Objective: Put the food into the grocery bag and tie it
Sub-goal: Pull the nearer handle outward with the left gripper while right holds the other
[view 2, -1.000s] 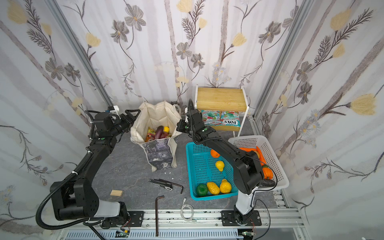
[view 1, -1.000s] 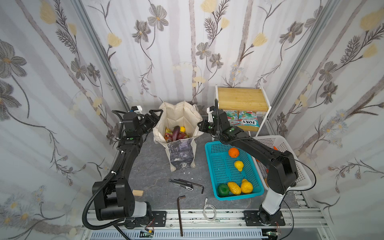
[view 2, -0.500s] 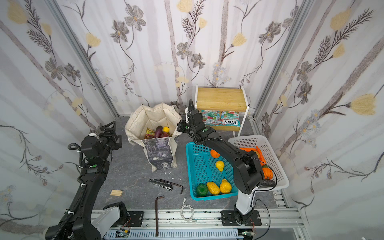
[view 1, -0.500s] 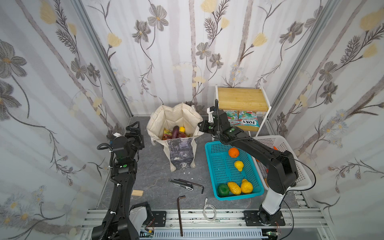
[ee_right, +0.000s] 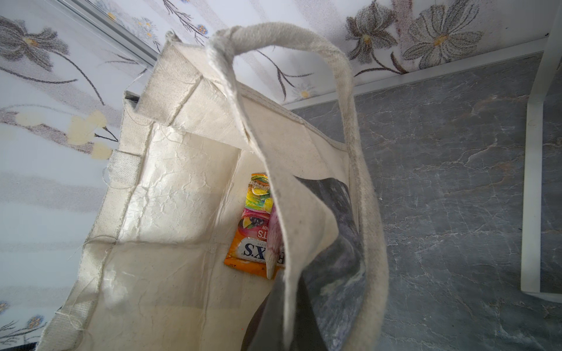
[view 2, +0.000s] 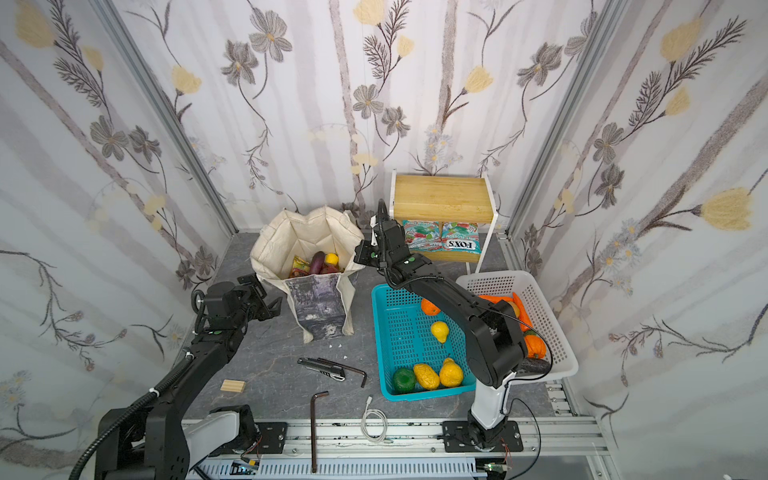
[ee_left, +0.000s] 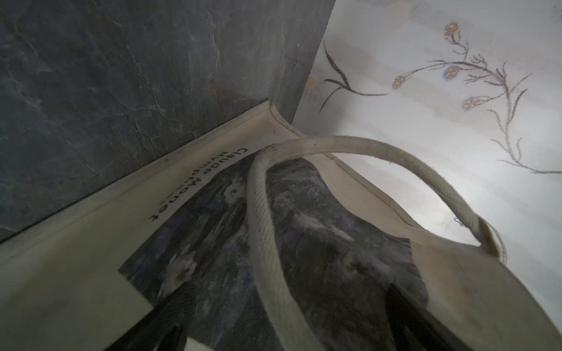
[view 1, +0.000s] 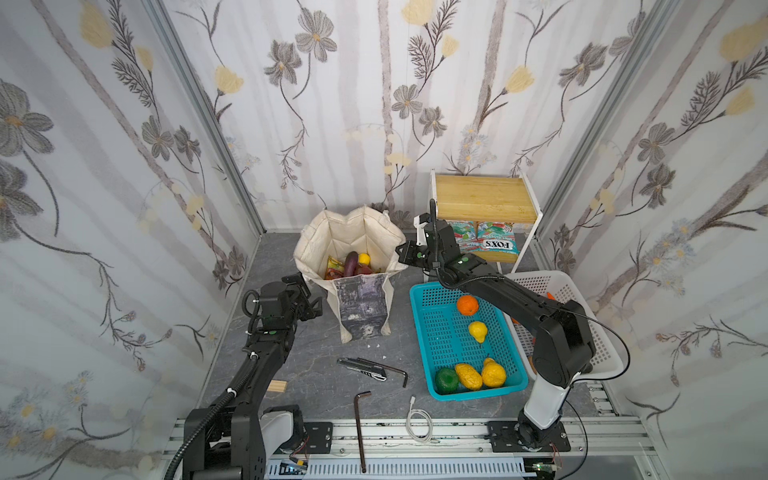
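Note:
The cream grocery bag (view 1: 361, 232) stands open at the back of the floor, its painting print facing forward. Food lies inside it: a purple eggplant (view 1: 351, 262), a yellow lemon (view 1: 364, 258) and an orange snack packet (ee_right: 252, 243). My right gripper (view 1: 402, 253) is shut on the bag's right rim, beside the looped handle (ee_right: 346, 91). My left gripper (view 1: 311, 300) hangs low by the bag's left side, open. In the left wrist view the other handle (ee_left: 264, 231) runs between its dark fingers (ee_left: 165, 319) without being pinched.
A turquoise basket (view 1: 419, 336) to the right holds an orange, a pear, lemons and a green fruit. Beside it is a white basket (view 1: 540, 276), and behind it a wooden shelf (view 1: 482, 203) with snack packets. Hex keys (view 1: 359, 428), a knife (view 1: 361, 368), a cable (view 1: 419, 419) and a wood block (view 1: 277, 386) lie in front.
My left gripper has left the bag's upper left rim, swung back and come down beside the bag's lower left side. The bag's left rim has slackened outward. The right arm has held still.

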You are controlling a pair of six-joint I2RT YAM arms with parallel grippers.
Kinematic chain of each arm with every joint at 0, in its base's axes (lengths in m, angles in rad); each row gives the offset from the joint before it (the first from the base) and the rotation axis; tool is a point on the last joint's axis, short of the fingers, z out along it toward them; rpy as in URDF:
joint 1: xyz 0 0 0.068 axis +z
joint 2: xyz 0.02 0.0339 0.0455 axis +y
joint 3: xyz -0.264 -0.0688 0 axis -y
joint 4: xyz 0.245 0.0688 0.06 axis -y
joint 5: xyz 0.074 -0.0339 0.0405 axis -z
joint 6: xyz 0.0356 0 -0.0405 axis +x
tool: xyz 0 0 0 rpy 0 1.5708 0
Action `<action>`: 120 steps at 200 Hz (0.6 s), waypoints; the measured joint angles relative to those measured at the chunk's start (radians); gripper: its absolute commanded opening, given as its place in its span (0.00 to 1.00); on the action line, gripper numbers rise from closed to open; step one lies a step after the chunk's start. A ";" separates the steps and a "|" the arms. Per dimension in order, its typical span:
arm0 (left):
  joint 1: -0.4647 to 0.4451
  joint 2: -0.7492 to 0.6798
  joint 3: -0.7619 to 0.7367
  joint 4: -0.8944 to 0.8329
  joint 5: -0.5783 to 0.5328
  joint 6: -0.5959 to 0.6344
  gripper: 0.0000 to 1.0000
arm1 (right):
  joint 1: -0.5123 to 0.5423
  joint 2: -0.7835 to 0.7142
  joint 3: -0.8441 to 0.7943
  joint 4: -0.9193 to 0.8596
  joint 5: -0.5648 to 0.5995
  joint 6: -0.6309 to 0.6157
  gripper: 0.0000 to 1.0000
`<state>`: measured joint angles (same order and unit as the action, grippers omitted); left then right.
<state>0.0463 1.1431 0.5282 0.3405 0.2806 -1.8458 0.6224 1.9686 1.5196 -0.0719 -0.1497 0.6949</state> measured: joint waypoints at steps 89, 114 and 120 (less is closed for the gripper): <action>0.135 -0.085 0.011 0.221 -0.057 0.143 0.00 | -0.001 -0.005 -0.024 0.001 0.000 -0.007 0.00; 0.172 -0.177 0.057 0.270 -0.070 0.325 0.00 | -0.001 -0.005 -0.024 0.001 0.000 -0.007 0.04; 0.180 -0.185 0.062 0.282 -0.067 0.366 0.00 | -0.001 -0.005 -0.024 0.001 0.000 -0.007 0.10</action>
<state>0.2260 0.9577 0.5900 0.6224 0.2138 -1.4796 0.6216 1.9633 1.4956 -0.0708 -0.1497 0.6880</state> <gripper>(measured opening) 0.083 0.049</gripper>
